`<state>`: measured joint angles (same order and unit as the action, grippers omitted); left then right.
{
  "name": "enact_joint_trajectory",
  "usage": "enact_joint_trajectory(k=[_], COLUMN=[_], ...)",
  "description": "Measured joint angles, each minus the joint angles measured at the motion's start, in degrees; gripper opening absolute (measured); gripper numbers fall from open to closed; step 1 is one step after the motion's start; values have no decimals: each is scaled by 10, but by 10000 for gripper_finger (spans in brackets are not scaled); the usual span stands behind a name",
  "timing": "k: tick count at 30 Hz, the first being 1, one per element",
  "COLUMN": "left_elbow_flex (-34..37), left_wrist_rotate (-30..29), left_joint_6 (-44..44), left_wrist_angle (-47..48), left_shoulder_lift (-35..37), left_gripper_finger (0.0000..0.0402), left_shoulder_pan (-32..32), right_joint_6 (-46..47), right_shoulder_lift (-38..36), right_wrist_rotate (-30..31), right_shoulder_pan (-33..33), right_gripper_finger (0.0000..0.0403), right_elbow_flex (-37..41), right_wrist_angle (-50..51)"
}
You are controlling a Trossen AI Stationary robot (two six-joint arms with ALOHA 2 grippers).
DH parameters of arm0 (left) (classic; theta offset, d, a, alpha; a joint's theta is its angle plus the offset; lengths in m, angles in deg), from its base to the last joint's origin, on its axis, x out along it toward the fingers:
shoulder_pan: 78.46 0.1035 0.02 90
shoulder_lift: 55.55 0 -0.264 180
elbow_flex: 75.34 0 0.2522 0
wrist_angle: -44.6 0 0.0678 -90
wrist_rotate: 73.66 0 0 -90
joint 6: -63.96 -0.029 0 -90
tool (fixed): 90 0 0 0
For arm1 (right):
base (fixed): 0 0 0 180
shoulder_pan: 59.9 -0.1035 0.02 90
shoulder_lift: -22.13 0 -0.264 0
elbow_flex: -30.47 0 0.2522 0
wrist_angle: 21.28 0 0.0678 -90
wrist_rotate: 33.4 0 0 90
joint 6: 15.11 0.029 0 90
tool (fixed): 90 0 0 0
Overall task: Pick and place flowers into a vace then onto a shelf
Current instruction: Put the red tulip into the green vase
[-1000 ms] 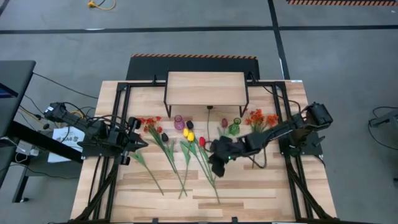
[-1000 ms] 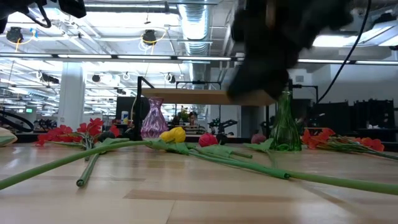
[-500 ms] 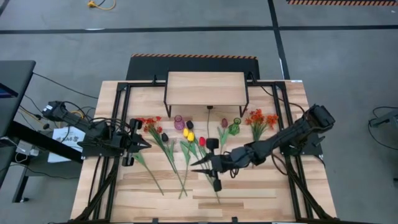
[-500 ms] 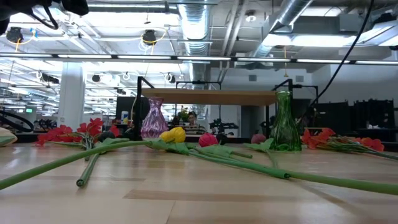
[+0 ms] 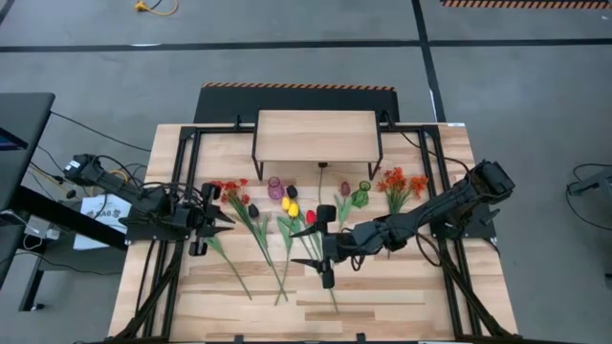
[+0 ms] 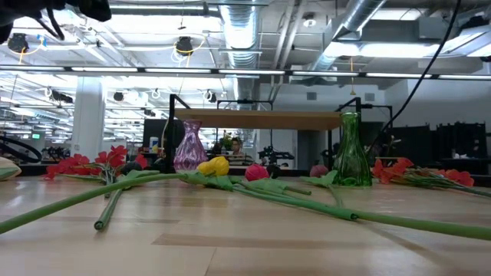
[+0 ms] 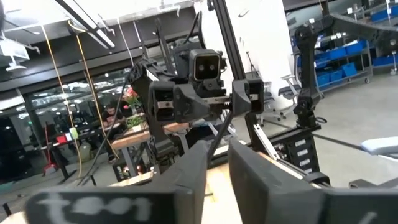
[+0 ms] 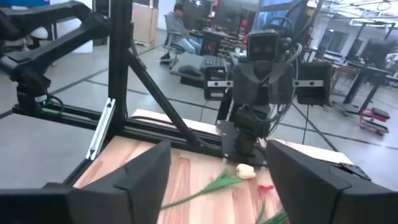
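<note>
The flowers (image 5: 287, 229) lie scattered across the middle of the table (image 5: 402, 296), long green stems fanned toward the near edge, red, yellow and pink heads pointing at the shelf (image 5: 316, 135). Two orange-red sprays sit out wide, one on the left (image 5: 228, 188), one on the right (image 5: 400, 182). The shelf stands bare at the far edge on its black legs. In front of it, a purple vase (image 6: 189, 146) and a green vase (image 6: 351, 150) stand upright among the flower heads. The right gripper (image 5: 314, 247) hangs over the centre stems, fingers (image 8: 140, 177) spread wide with nothing between them. The left gripper (image 5: 222, 220) waits at the left side, pointing inward, fingers (image 7: 186, 177) close together with a narrow gap, nothing held. Every stem is flat on the wood.
</note>
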<state>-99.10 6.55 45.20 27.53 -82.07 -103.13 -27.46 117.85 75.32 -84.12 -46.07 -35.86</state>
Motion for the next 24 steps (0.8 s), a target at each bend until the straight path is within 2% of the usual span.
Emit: enact_joint_trajectory(k=[6,13,18,24], left_elbow_flex=[0,0,0,0], left_wrist_rotate=[1,1,1,1], left_joint_6=[0,14,14,16], left_wrist_angle=[-11,-13,-13,-13], left_shoulder_lift=[-14,-13,-13,-13], left_gripper_finger=[115,126,126,126], left_shoulder_pan=[0,0,0,0], right_joint_6=[59,225,359,516], right_shoulder_lift=[0,0,0,0], right_wrist_rotate=[53,128,131,127], right_shoulder_pan=[-4,-8,0,18], right_gripper_finger=[279,276,276,276], right_elbow_flex=[0,0,0,0], right_wrist_angle=[59,157,228,369])
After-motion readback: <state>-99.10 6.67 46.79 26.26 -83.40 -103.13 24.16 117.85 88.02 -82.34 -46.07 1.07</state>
